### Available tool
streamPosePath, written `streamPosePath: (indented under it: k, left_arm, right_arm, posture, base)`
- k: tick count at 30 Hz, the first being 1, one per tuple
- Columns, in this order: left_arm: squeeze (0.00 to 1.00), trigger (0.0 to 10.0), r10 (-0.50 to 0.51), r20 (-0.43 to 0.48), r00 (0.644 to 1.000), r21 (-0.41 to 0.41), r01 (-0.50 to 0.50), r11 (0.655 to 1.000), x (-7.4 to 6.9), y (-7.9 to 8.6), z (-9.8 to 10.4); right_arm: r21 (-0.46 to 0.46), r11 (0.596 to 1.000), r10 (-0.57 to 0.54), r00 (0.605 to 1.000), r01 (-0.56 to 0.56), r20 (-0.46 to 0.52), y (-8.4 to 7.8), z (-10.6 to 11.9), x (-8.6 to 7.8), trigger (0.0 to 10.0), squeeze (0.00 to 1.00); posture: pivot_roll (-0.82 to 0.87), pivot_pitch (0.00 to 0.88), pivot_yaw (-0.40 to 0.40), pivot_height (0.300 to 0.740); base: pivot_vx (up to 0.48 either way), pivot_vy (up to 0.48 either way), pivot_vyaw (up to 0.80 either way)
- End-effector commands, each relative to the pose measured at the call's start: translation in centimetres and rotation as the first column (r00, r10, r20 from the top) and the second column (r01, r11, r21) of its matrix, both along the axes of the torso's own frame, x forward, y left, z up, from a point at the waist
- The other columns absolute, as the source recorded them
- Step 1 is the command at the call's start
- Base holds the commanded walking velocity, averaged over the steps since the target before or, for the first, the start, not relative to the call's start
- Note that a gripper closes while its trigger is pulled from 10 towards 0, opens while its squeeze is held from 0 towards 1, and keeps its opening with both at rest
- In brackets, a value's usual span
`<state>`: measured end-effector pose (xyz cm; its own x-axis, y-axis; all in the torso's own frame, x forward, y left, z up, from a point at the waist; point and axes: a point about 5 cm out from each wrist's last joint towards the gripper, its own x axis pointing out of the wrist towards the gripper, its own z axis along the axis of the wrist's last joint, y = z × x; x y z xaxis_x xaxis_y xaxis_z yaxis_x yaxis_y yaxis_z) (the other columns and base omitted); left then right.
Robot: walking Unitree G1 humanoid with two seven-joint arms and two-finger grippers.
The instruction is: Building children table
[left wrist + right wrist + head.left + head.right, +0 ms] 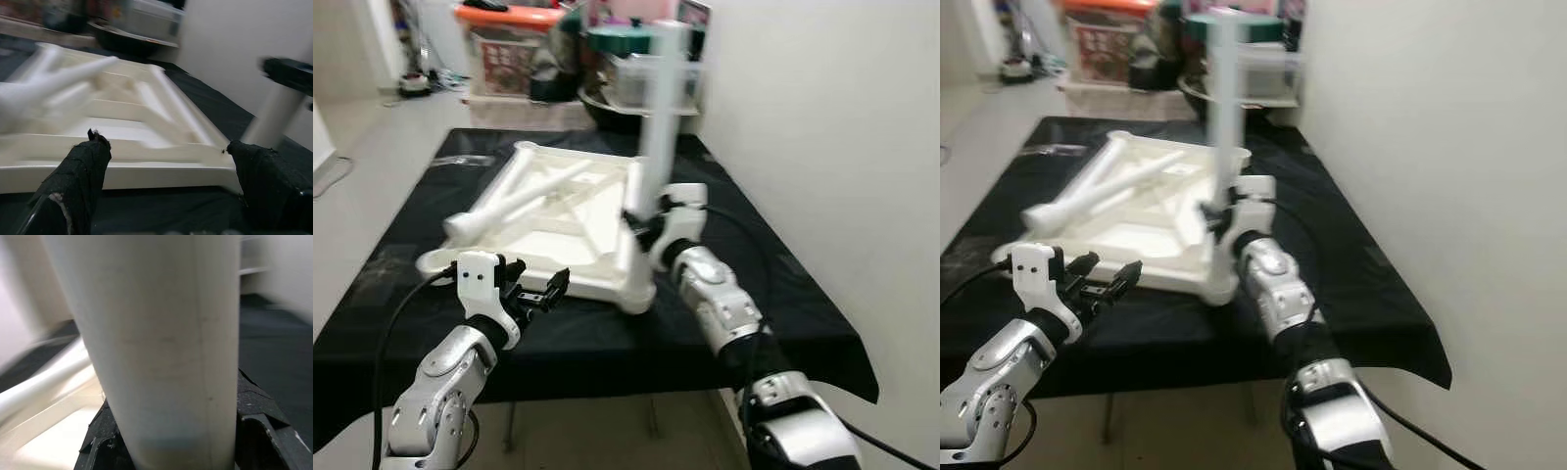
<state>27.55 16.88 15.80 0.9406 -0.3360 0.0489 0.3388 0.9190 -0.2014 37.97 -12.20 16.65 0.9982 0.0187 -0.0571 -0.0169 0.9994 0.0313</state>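
From my head cameras, a white children's table top (563,220) lies upside down on a black-covered table (783,284), a loose white leg (514,203) resting across it. My right gripper (641,223) clamps a second white table leg (663,108) upright at the top's near right corner. My left gripper (540,291) hovers just before the top's near edge. In my left wrist camera, its fingers (80,171) are spread wide. In my right wrist camera, the gripped leg (161,347) stands between my fingers.
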Motion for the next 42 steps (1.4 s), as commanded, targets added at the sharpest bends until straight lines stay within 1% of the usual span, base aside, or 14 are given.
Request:
streamPosePath:
  k: [1,6,7,9,12,13,15,16,20,29,31,32,36,42]
  left_arm:
    - [0.00,10.0,-0.010,-0.009,1.000,0.005,0.010,1.000,0.1,-0.2,0.0]
    - [0.00,10.0,-0.014,-0.011,1.000,0.013,0.014,1.000,0.2,-0.3,0.0]
    - [0.00,10.0,-0.013,-0.011,1.000,0.012,0.013,1.000,0.2,-0.2,0.0]
    - [0.00,10.0,-0.008,-0.008,1.000,0.019,0.008,1.000,0.2,-0.2,-0.1]
    - [0.00,10.0,-0.001,-0.006,1.000,0.020,0.001,1.000,0.2,-0.2,-0.1]
    - [0.00,10.0,0.003,-0.006,1.000,0.007,-0.003,1.000,0.3,0.0,0.0]
    - [0.00,10.0,0.003,-0.006,1.000,0.007,-0.003,1.000,0.3,0.0,0.0]
    - [0.00,10.0,-0.001,-0.005,1.000,0.008,0.001,1.000,0.2,0.0,0.0]
    - [0.00,10.0,-0.011,-0.006,1.000,-0.005,0.011,1.000,0.4,0.0,0.0]
    - [0.00,10.0,-0.012,-0.004,1.000,-0.003,0.012,1.000,0.5,-0.1,0.1]
    - [0.00,10.0,-0.008,-0.003,1.000,0.002,0.008,1.000,0.5,-0.1,0.0]
    - [0.00,10.0,-0.010,-0.002,1.000,-0.005,0.009,1.000,0.4,-0.1,0.0]
    - [0.00,10.0,-0.013,0.001,1.000,0.005,0.013,1.000,0.2,-0.1,0.0]
    - [0.00,10.0,-0.016,0.006,1.000,-0.002,0.016,1.000,0.1,-0.2,0.1]
  right_arm:
    - [-0.130,0.943,-0.328,0.919,0.305,-0.221,-3.0,-4.7,-2.3,8.2,0.00]
    - [-0.122,0.962,-0.266,0.943,0.245,-0.200,-2.0,-4.1,-2.3,10.0,0.00]
    - [-0.116,0.978,-0.193,0.962,0.173,-0.193,-1.2,-3.7,-2.1,10.0,0.96]
    - [-0.061,0.992,-0.122,0.977,0.113,-0.173,-0.9,-2.9,-1.7,10.0,1.00]
    - [0.003,0.999,-0.040,0.989,0.041,-0.139,-0.3,-2.1,-1.2,10.0,1.00]
    - [0.061,0.998,0.040,0.997,-0.036,-0.071,0.1,-0.9,-0.7,10.0,0.36]
    - [0.061,0.998,0.040,0.997,-0.036,-0.071,0.1,-0.9,-0.7,10.0,0.36]
    - [0.089,0.983,0.156,0.987,-0.159,0.033,0.8,0.6,-0.3,10.0,0.00]
    - [0.051,0.831,0.532,0.818,-0.554,0.218,2.5,3.7,-0.8,10.0,0.00]
    - [-0.033,0.744,0.662,0.729,-0.668,0.178,3.7,2.8,-1.4,10.0,0.00]
    - [-0.045,0.676,0.731,0.662,-0.735,0.163,4.2,2.3,-1.8,9.2,0.00]
    - [-0.059,0.599,0.797,0.587,-0.799,0.142,4.6,1.8,-2.3,3.9,0.00]
    - [-0.065,0.464,0.884,0.456,-0.884,0.102,5.1,0.8,-3.3,2.9,0.00]
    - [-0.081,0.534,0.845,0.533,-0.842,0.039,4.3,-0.9,-2.8,0.0,0.00]
  posture:
    - [0.06,0.000,-0.102,0.740]
    - [0.07,0.000,-0.106,0.740]
    - [0.07,0.000,-0.108,0.740]
    - [0.06,0.000,-0.110,0.740]
    - [0.07,0.000,-0.113,0.740]
    - [0.07,0.000,-0.110,0.740]
    - [0.07,0.000,-0.110,0.740]
    - [0.06,0.000,-0.105,0.740]
    - [0.06,0.000,-0.099,0.740]
    - [0.07,0.000,-0.107,0.740]
    - [0.08,0.000,-0.111,0.740]
    - [0.09,0.000,-0.112,0.740]
    - [0.09,0.000,-0.115,0.740]
    - [0.08,0.000,-0.114,0.740]
  base:
    - [0.000,0.000,0.00]
    - [0.000,0.000,0.00]
    - [0.000,0.000,0.00]
    - [0.000,0.000,0.00]
    - [0.000,0.000,0.00]
    - [0.000,0.000,0.00]
    - [0.000,0.000,0.00]
    - [0.000,0.000,0.00]
    - [0.000,0.000,0.00]
    - [0.000,0.000,0.00]
    - [0.000,0.000,0.00]
    - [0.000,0.000,0.00]
    - [0.000,0.000,0.00]
    - [0.000,0.000,0.00]
